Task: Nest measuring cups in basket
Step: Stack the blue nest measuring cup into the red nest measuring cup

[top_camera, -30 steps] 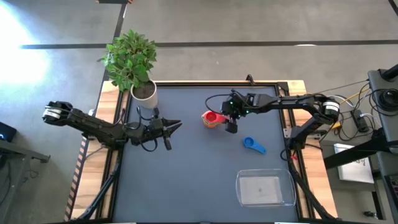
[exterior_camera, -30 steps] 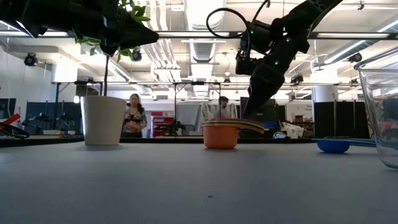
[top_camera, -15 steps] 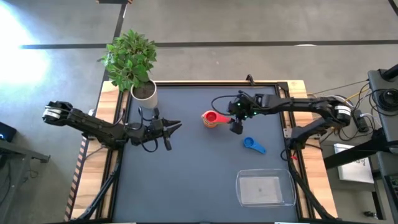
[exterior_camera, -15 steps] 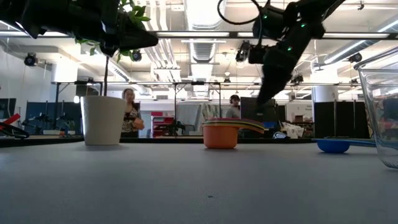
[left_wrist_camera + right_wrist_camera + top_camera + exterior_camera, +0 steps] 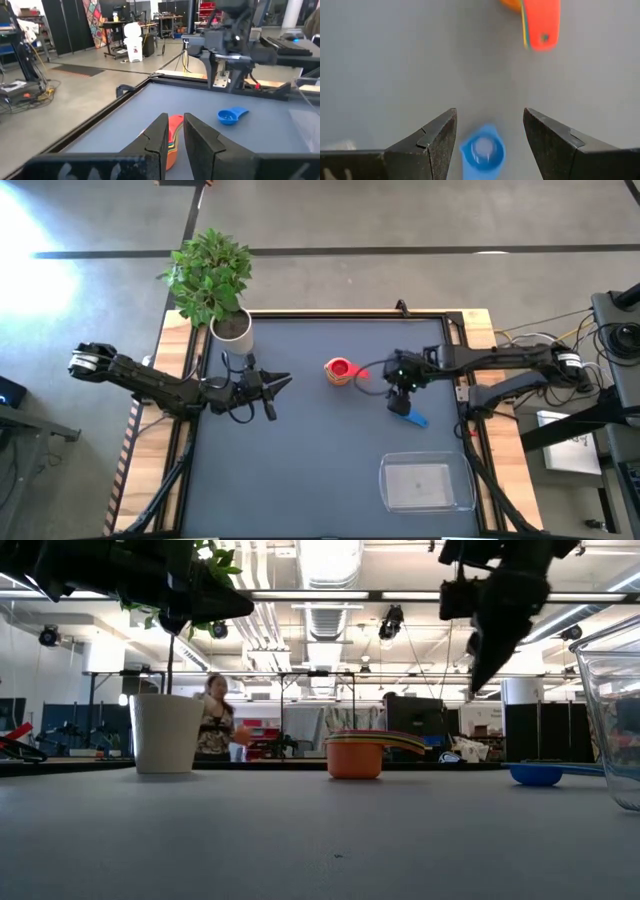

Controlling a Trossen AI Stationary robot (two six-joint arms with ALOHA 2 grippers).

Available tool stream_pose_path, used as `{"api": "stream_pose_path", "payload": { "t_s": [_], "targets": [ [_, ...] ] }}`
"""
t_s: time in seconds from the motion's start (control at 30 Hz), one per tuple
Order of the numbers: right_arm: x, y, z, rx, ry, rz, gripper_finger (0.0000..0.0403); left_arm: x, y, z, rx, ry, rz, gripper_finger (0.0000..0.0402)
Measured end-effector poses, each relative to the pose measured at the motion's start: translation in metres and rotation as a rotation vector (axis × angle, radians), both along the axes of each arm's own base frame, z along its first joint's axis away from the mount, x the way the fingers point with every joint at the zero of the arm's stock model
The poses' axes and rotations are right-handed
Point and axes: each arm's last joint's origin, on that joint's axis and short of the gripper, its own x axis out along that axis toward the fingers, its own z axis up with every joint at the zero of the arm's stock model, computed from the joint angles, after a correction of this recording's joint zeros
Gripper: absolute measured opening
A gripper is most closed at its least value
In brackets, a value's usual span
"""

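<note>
A nested stack of measuring cups (image 5: 340, 370), red on top and orange at the bottom (image 5: 355, 755), stands on its base mid-table. A single blue cup (image 5: 412, 417) lies to its right, bowl up (image 5: 481, 150). The clear basket (image 5: 425, 483) sits at the near right. My right gripper (image 5: 400, 388) hangs open above the blue cup, pointing steeply down, high off the table (image 5: 480, 680), with the cup showing between its fingers but far below them. My left gripper (image 5: 285, 380) is slightly open and level, well left of the stack (image 5: 172, 132).
A white plant pot (image 5: 232, 330) with a leafy plant stands at the table's far left corner. The dark mat between the stack, the blue cup and the basket is bare. A person moves in the room beyond the table (image 5: 215, 725).
My right gripper has left the stack of cups, risen, and swung toward the table's right and near edges until it hangs over the blue cup, its wrist rolling on the way. The stack and the blue cup have stayed put.
</note>
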Motion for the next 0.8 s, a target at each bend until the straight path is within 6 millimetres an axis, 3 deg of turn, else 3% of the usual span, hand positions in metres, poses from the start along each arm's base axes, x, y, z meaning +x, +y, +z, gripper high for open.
{"api": "stream_pose_path", "payload": {
  "t_s": [0.33, 0.63, 0.8],
  "targets": [
    [-0.013, 0.020, -0.015, 0.049, 0.168, -0.060, 0.0217, 0.000, 0.000, 0.000, -0.012, -0.007, 0.002, 0.0040],
    [-0.030, 0.022, -0.041, 0.082, 0.304, -0.166, 0.0217, 0.000, 0.000, 0.000, -0.015, -0.008, 0.002, 0.0040],
    [-0.032, 0.024, -0.044, 0.089, 0.322, -0.174, 0.0217, 0.000, 0.000, 0.000, -0.016, -0.008, 0.002, 0.0040]
  ]
}}
